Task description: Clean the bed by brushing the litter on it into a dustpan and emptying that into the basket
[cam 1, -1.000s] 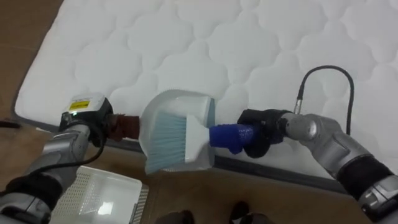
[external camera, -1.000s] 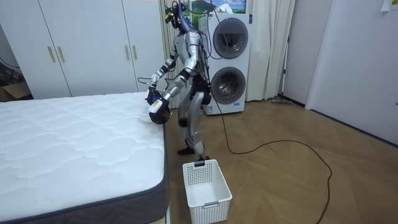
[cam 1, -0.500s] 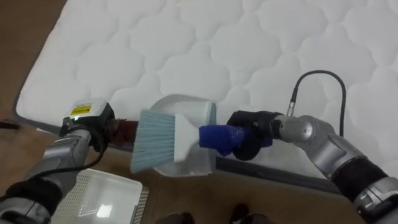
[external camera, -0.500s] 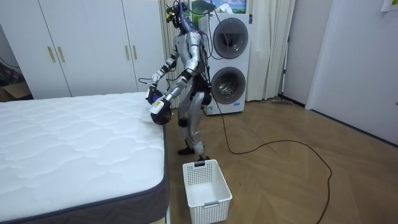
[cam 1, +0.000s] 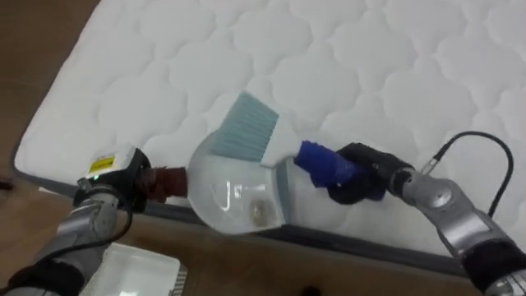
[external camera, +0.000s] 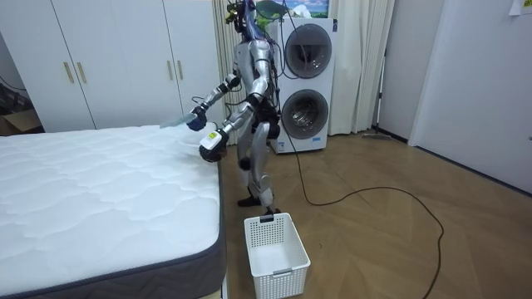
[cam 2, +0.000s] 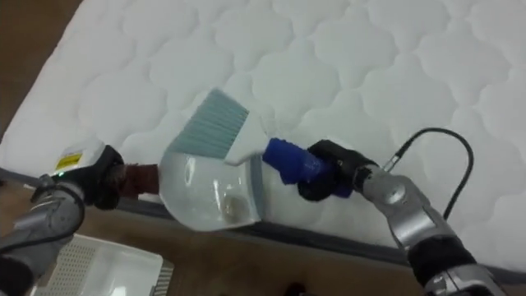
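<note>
Right robot hand grips bristly brush — left robot hand seemingly clasps rounded dustpan.

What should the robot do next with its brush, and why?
Probably move the brush in the right hand away from the dustpan and put it down on the mattress. Its bristles are in the air over the far edge of the pan, which the left hand holds at the mattress edge, with some dirt already in it.

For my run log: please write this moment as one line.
left hand: grips dustpan at mattress edge | right hand: grips brush, bristles over mattress | basket: on floor
</note>
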Available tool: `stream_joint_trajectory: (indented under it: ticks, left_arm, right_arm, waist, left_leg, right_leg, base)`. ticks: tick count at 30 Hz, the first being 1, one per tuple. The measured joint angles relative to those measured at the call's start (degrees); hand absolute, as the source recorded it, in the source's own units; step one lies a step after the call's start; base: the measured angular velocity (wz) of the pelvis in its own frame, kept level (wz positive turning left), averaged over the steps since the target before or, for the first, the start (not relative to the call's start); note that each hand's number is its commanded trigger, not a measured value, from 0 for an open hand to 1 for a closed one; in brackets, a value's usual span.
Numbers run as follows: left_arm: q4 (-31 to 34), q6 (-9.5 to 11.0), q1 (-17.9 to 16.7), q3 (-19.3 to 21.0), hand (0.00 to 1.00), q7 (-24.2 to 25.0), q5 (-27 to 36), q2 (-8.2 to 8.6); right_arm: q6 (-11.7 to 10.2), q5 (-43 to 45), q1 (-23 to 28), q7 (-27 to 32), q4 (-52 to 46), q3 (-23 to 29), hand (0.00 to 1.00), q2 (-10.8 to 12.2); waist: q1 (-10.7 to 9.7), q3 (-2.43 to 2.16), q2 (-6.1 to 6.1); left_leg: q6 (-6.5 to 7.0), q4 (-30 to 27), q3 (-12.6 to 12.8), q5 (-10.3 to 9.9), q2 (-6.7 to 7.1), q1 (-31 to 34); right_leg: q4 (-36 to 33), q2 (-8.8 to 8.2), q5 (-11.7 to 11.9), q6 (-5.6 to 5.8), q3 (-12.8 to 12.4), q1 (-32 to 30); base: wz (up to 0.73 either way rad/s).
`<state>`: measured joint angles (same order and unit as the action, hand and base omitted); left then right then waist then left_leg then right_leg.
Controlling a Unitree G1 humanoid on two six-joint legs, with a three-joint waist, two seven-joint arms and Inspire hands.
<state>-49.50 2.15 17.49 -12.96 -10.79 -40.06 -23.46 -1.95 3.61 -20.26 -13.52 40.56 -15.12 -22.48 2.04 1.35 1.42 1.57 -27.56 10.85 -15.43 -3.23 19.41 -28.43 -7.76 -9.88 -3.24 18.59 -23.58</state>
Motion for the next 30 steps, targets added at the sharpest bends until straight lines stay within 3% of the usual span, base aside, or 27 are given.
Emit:
stream_joint_trajectory:
  ticks: [5,8,11,13,14,16,21,26,30]
  left_arm:
    - [3.6,0.0,-3.9,2.4,1.00,0.0,1.2,1.08]
    - [6.3,-0.2,-6.7,5.4,1.00,0.0,1.3,2.42]
    - [10.4,-0.3,-10.0,6.5,1.00,0.0,2.2,2.63]
    - [12.3,-0.6,-11.8,6.7,1.00,0.1,2.1,2.81]
    - [13.4,-0.6,-13.0,6.7,1.00,0.3,2.2,2.88]
    - [15.0,-0.9,-14.4,7.0,1.00,1.0,2.2,3.57]
    - [18.9,-2.2,-17.7,7.7,1.00,2.5,2.4,5.36]
    - [21.7,-2.7,-21.8,8.5,1.00,2.5,4.9,6.37]
    - [21.9,-4.0,-22.0,9.5,1.00,2.6,4.9,6.93]
  right_arm:
    - [0.0,-4.4,3.5,7.0,-0.2,7.2,1.00,0.0]
    - [0.0,-6.8,6.3,10.6,-1.1,10.7,1.00,0.1]
    - [0.0,-6.9,8.8,12.6,-3.2,13.2,0.99,0.1]
    - [0.0,-5.8,10.3,13.4,-5.2,14.1,0.30,0.1]
    - [0.0,-5.6,10.9,14.0,-6.2,14.4,0.15,0.1]
    - [0.1,-5.9,13.0,15.2,-9.1,15.7,0.00,0.1]
    - [0.1,-8.8,15.3,19.4,-11.0,16.7,0.00,0.1]
    - [0.1,-12.8,17.2,23.0,-12.5,17.1,0.00,0.1]
    - [0.3,-13.1,17.2,23.4,-12.9,17.5,0.00,0.9]
  waist:
    - [-0.6,-0.72,1.08]
    - [-0.5,-0.96,1.42]
    - [-1.5,-1.12,1.65]
    - [-1.8,-1.21,1.69]
    - [-1.9,-1.23,1.73]
    - [-1.8,-1.24,1.74]
    - [-2.0,-1.25,1.73]
    - [-1.8,-1.65,1.24]
    - [-1.7,-1.74,0.76]
  left_leg:
    - [0.05,3.5,0.1,0.2,0.07,-4.5]
    - [0.08,4.8,0.1,0.2,0.05,-7.1]
    - [0.08,6.6,0.0,0.2,0.13,-9.3]
    - [0.07,7.4,0.1,0.3,0.12,-10.5]
    - [0.06,8.2,0.1,0.3,0.11,-11.4]
    - [0.04,8.8,0.1,0.3,0.08,-12.3]
    - [-0.15,11.2,-0.2,0.4,-0.01,-17.0]
    - [-0.20,12.3,0.0,0.4,0.00,-19.4]
    - [-0.35,13.0,-0.1,0.5,0.03,-20.2]
  right_leg:
    - [4.6,1.35,1.2,1.10,0.1,4.8]
    - [6.8,1.89,1.6,1.61,-0.1,7.5]
    - [6.9,2.02,1.6,1.70,-0.5,9.0]
    - [7.3,2.33,1.6,1.72,-1.3,9.9]
    - [7.8,2.56,1.6,1.74,-1.4,10.6]
    - [8.0,2.72,1.6,1.75,-1.5,11.3]
    - [12.1,3.73,1.9,2.47,-1.7,16.8]
    - [14.8,4.38,2.4,3.22,-2.2,19.8]
    - [14.9,4.51,2.4,3.22,-2.2,20.5]
  base:
    - [-0.04]
    - [-0.07]
    - [0.00]
    - [-0.03]
    - [-0.06]
    - [-0.05]
    - [0.01]
    - [-0.01]
    - [0.00]
